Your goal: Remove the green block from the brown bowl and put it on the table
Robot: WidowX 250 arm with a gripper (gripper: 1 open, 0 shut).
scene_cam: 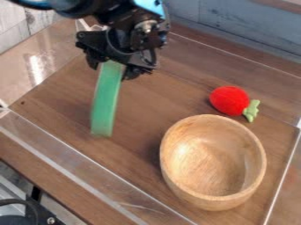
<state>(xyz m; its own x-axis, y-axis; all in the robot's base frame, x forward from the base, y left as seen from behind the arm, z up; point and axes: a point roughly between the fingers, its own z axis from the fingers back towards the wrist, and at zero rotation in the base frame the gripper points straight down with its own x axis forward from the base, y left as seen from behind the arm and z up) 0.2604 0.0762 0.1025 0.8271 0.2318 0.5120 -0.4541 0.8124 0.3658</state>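
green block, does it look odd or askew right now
Yes. The green block stands nearly on end, tilted, just below the open fingers, left of the empty bowl. Whether its lower end touches the table is unclear.

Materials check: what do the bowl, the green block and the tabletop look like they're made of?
Round light brown bowl: looks like turned wood, slightly glossy, with faint grain and a thick rim. Flat bright green block: uniform colour with no visible grain, so painted wood or plastic; cannot tell which. Dark brown tabletop: wood-grain pattern, slight sheen, possibly laminate.
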